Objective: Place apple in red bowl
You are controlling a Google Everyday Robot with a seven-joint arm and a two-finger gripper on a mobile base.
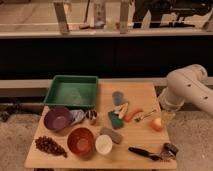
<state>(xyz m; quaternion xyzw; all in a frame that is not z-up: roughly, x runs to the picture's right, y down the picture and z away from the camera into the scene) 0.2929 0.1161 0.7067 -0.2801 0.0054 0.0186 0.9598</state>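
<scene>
Table (146, 94), wood, cluttered.
- Apple (157, 124): on tabletop nr right edge, just right of carrot (133, 115). Not in any bowl.
- Red bowl (80, 140): front-left area, upright, betw. grapes (49, 146) and white cup (103, 144); well apart from apple.
- Purple bowl (57, 118): behind red bowl, next to green tray (72, 91).
- Gripper (167, 116): at right table edge, raised, just beside apple on its upper right; contact not confirmed. Claw apart or together: can't tell.
- Arm (187, 90): white, enters from right.

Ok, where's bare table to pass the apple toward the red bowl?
Bare strip at the front between the white cup by the red bowl and the black brush; also the back right corner behind the carrot. Crowded in the middle around carrot and green sponge. The gripper hangs at the right edge near the apple.
</scene>
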